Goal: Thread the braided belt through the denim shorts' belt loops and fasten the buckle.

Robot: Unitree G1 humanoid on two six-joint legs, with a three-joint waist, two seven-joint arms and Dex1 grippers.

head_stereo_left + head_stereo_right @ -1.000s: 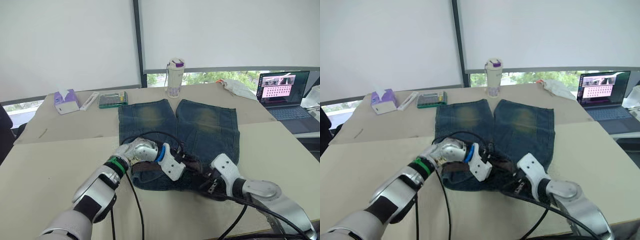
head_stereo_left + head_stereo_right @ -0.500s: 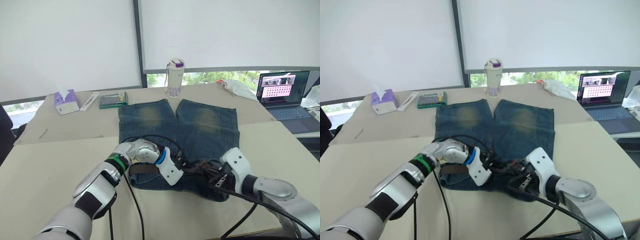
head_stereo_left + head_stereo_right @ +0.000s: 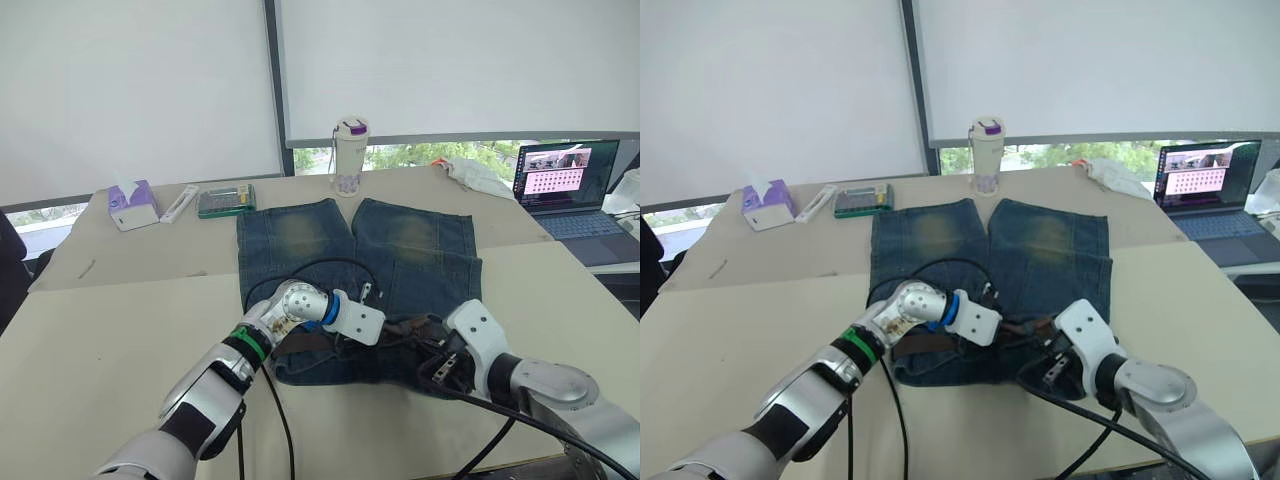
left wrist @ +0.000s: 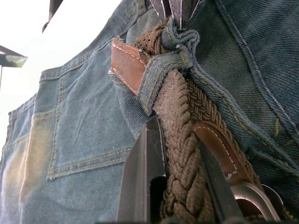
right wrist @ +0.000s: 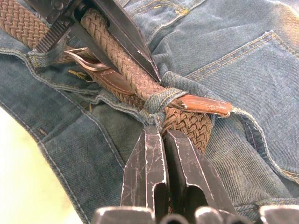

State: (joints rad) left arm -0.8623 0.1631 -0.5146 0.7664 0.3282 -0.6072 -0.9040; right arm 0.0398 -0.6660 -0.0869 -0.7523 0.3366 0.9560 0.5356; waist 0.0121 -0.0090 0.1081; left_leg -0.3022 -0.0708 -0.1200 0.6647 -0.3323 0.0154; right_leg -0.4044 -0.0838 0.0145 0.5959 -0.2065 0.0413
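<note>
The shorts [image 3: 360, 270] are lying flat on the worktop [image 3: 120, 330], legs pointing away from the robot and waistband at the near edge. The belt [image 4: 180, 154] is running along that waistband and is passing under at least one loop [image 4: 161, 70], which is wrapping round the braid beside the leather tip [image 4: 126, 63]. The buckle [image 5: 84, 58] is sitting just beside that loop with the braid crossing it, so the two belt ends are already meeting at the front. Judged from this, the threading is largely done; whether every loop is filled cannot be told, and the fastening appears to be the step in hand, not yet confirmed as finished.

The left arm is reaching in from the near left, wrist bent, bringing the left pincer [image 3: 375, 325] over the middle of the waistband. Its fingers are standing on either side of the braid and appear to be clamping on the belt.

The right arm is lying low across the near right of the worktop, with the right pincer [image 5: 161, 140] pointing at the same loop. Its fingers are pressing together, tips at the denim just under the loop; whether fabric is being pinched between them cannot be told.
</note>
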